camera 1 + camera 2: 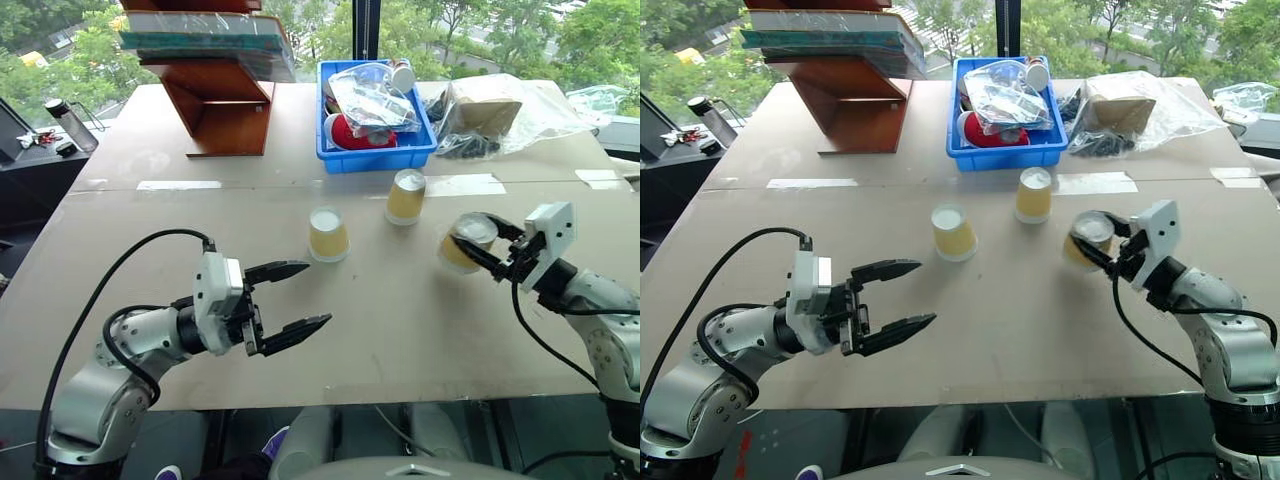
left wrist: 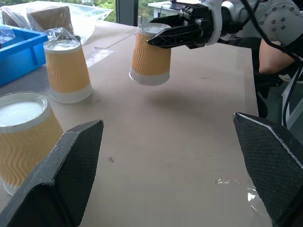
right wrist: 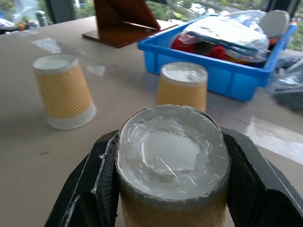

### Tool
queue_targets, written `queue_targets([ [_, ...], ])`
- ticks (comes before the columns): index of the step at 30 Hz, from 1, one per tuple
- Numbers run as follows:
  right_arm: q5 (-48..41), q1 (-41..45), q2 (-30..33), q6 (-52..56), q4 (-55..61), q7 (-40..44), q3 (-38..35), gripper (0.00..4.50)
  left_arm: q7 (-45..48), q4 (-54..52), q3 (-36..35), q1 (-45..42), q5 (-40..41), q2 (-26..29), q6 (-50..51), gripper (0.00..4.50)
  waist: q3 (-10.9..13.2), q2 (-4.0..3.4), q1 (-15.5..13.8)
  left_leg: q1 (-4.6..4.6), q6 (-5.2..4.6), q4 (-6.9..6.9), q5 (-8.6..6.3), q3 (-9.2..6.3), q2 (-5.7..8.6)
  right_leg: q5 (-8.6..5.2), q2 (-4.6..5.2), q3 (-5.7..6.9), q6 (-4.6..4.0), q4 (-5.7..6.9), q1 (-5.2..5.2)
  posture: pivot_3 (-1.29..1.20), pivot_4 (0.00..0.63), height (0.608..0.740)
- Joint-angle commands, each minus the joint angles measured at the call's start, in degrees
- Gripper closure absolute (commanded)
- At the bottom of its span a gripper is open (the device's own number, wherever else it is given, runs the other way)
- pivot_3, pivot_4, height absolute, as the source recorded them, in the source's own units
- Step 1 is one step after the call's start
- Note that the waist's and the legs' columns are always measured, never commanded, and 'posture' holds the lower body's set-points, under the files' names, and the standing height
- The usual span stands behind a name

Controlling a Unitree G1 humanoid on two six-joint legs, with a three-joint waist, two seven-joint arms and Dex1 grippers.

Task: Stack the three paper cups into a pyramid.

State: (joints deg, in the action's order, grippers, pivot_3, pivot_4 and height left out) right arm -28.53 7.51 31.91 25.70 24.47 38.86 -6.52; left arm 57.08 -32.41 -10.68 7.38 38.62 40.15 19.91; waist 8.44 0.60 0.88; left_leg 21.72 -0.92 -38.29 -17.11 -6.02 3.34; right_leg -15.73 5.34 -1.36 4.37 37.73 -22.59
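Brown tabletop (image 1: 400, 330) held two upturned paper cups (image 1: 328, 235) (image 1: 405, 196); right tool (image 1: 478, 250) clamped third cup (image 1: 462, 243) aloft; left tool (image 1: 292, 300) gaped empty.

Left cup (image 1: 328, 236): mustard ribbed sides, upside down on table, centre.
Far cup (image 1: 405, 196): identical, upside down, just right and farther back.
Right cup (image 1: 467, 241): lifted clear of table, tilted, clamped between black fingers.
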Motion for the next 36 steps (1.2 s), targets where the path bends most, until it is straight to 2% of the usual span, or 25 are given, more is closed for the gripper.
queue_targets([
  [1, -0.01, 1.91, 0.15, 0.46, 3.49, 0.61, 2.90, 2.10, 0.66, -0.12, -0.56, 0.41, -0.32, -0.16, -2.06, 0.00, 0.00, 0.00, -0.05, 0.00, 0.00, 0.00, 0.00, 0.00, 0.00, 0.00, 0.00, 0.00, 0.00, -0.01, 0.00, 0.00, 0.150, 0.740],
  [5, 2.07, 3.24, -0.36, -0.58, 3.76, 2.02, 8.65, 2.10, 0.85, 0.36, -0.80, 0.96, -0.77, -0.09, -2.88, 0.00, 0.01, 0.01, -0.10, 0.01, 0.00, 0.00, 0.00, -0.04, 0.00, 0.00, 0.00, 0.04, 0.00, -0.02, -0.01, 0.00, 0.150, 0.740],
  [9, 3.10, 3.51, -0.09, -1.33, 2.94, 3.38, 11.06, 2.10, 0.82, 0.31, -1.09, 1.74, -1.22, 0.02, -3.49, 0.00, 0.01, 0.01, -0.12, 0.03, 0.00, 0.00, 0.00, -0.06, 0.01, 0.00, 0.02, 0.06, 0.00, -0.04, -0.01, 0.00, 0.150, 0.740],
  [36, 6.66, 5.04, -1.28, -4.98, -4.84, 7.67, 14.13, 2.10, -0.23, -0.35, -0.56, 3.79, -1.57, -0.48, -4.75, 0.00, 0.01, 0.02, -0.09, 0.02, 0.01, 0.01, 0.00, -0.08, 0.01, 0.00, 0.02, 0.07, 0.00, -0.04, -0.01, 0.00, 0.150, 0.740],
])
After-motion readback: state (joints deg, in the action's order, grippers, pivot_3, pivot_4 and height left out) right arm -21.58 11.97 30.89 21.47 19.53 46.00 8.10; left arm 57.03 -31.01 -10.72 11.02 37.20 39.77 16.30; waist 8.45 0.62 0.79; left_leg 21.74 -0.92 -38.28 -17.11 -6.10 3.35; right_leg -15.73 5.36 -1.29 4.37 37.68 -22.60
